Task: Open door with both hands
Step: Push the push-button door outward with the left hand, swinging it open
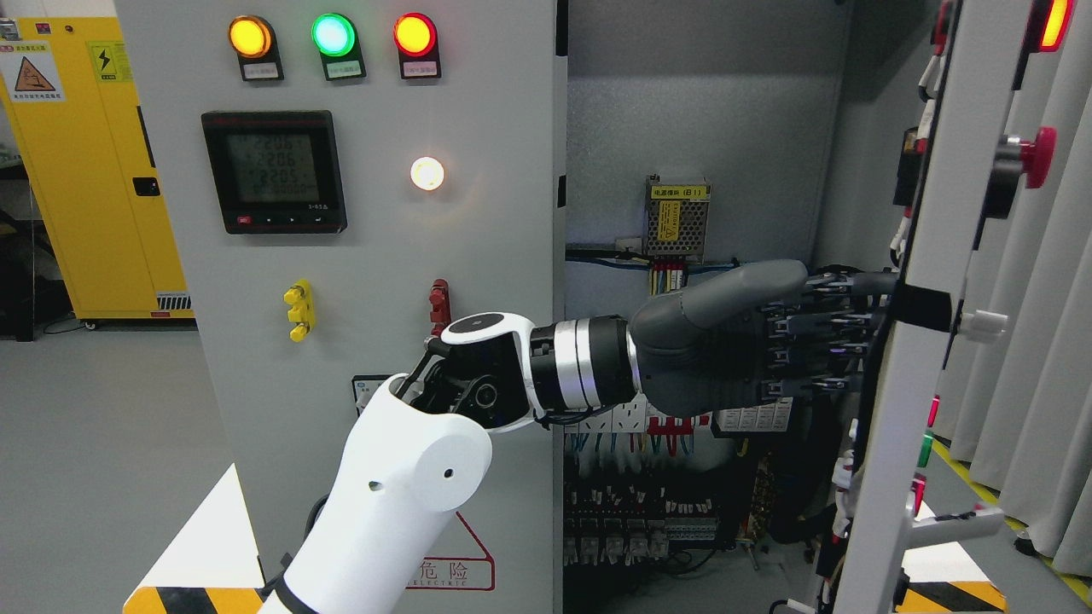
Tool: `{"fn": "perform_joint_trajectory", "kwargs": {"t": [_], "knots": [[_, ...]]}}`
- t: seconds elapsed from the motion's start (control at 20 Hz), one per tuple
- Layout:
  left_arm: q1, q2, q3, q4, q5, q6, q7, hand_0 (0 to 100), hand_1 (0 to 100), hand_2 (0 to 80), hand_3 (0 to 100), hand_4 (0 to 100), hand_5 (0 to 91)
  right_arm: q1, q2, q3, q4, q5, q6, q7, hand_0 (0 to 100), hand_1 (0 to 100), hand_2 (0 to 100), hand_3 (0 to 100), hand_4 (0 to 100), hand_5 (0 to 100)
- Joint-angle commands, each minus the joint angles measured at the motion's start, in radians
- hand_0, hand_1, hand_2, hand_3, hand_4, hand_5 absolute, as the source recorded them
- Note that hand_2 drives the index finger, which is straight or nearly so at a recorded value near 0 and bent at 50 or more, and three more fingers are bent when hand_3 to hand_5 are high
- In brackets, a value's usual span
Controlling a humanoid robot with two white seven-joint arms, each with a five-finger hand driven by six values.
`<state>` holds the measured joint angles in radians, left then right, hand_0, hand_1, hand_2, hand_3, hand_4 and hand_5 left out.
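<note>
The grey cabinet's right door [938, 213] stands swung wide open, seen nearly edge-on, with its black handle block [921, 307] at mid height. My left arm [409, 477] comes in from the lower left and reaches across the opening. Its dark left hand [845, 341] has its fingers [810, 324] stretched out straight, tips against the inner side of that door and grasping nothing. The left door [384, 256] is closed, carrying lamps, a meter and switches. My right arm is out of sight.
Inside the cabinet [708, 128] are a power supply [677, 218], terminal rows and wiring [631, 520]. A red emergency button [1028, 158] sticks out of the open door's front. A yellow cupboard [94, 170] stands at far left, grey curtains [1041, 358] at right.
</note>
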<state>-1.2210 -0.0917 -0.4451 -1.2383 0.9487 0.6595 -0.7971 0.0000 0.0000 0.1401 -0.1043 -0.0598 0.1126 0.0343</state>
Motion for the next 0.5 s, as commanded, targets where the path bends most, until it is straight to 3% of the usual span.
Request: {"fn": "perform_joint_trajectory", "kwargs": {"t": [0.0,0.45], "knots": [[0.002,-0.063,-0.003,-0.036,0.001,0.003,0.032,12,56,0.0,0,0,0.0,0.011,0.025,0.001,0.0,0.0,0.001,-0.001,0,50,4,0,0,0],[0.009,-0.08,-0.027,-0.101,0.002,0.005,0.042,12,56,0.0,0,0,0.0,0.015,0.023,0.001,0.001,0.0,0.001,-0.001,0,50,4,0,0,0]]}}
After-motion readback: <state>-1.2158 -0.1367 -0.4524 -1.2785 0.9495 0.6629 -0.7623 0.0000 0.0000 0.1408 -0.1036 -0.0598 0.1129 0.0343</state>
